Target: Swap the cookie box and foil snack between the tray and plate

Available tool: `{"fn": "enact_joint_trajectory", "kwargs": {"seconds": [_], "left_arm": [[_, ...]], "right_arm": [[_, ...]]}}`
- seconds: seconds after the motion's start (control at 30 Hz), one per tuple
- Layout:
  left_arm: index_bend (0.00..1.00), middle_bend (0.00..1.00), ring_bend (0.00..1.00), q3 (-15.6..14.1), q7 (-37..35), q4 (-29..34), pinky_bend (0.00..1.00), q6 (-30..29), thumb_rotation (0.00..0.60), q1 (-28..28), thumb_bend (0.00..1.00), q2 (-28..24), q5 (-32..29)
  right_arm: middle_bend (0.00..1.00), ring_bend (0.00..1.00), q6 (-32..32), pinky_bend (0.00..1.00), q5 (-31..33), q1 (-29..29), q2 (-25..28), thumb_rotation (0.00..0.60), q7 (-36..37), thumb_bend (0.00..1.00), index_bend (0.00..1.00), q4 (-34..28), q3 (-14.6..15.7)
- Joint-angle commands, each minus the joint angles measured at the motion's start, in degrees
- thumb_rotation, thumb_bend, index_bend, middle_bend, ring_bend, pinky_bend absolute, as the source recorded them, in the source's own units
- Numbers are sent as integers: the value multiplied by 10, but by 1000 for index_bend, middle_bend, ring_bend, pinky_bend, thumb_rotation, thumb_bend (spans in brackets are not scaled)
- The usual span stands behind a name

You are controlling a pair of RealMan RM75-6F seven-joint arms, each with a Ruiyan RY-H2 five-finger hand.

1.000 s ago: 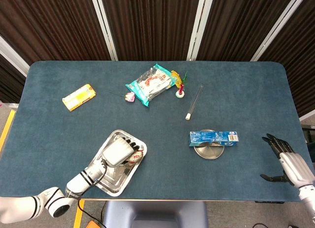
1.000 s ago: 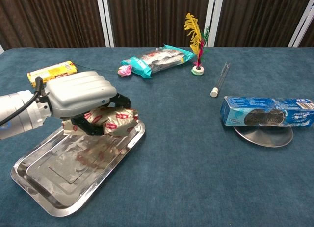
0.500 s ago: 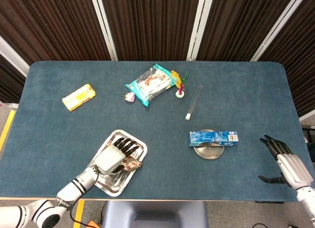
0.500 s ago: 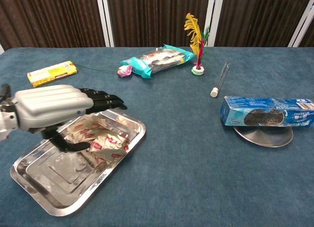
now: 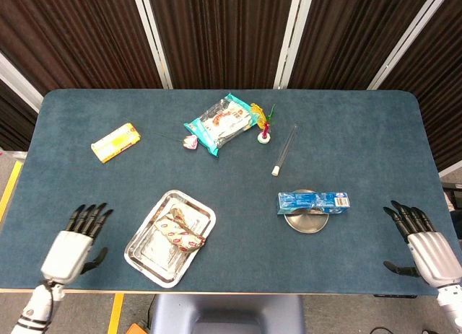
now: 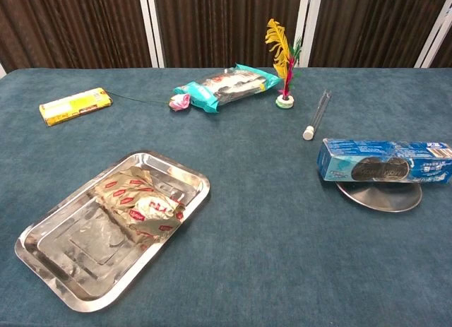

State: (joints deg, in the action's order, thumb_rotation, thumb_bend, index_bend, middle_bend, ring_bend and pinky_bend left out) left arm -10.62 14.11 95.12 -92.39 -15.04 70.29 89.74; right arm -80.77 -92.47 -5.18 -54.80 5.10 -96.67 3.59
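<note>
The foil snack [image 5: 179,232] [image 6: 140,206] lies in the steel tray [image 5: 148,260] [image 6: 63,267] near the table's front left. The blue cookie box [image 5: 314,200] [image 6: 385,161] rests lengthwise across the small round metal plate [image 5: 306,221] [image 6: 381,197] at the right. My left hand [image 5: 72,247] hovers at the front left edge, well left of the tray, fingers spread and empty. My right hand [image 5: 422,240] is at the front right corner, fingers apart, holding nothing. Neither hand shows in the chest view.
At the back lie a yellow bar [image 5: 115,142] [image 6: 75,105], a teal snack bag [image 5: 219,122] [image 6: 224,85], a small pink flower [image 5: 190,141], a feather shuttlecock [image 5: 263,125] [image 6: 283,57] and a glass tube [image 5: 284,149] [image 6: 315,114].
My left hand let go of the foil snack, which now lies in the tray, and drew back left to the table's front edge. The right hand shifted slightly toward the front.
</note>
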Motion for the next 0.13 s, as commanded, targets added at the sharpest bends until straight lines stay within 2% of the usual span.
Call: {"fn": "enact_joint_trajectory", "kwargs": {"seconds": [0.03,0.13], "left_arm": [[0,0,0,-12,-121,-82,24,-58,600,65,380,2,47],[0,0,0,-2,-124,-95,22,-50,600,69,387,-2,39]], "right_arm": [[0,0,-13,0,-4,13,-35,600,-68,182,0,-8,0],[0,0,-9,0,-2,13,-45,600,-87,183,0,-10,-1]]}}
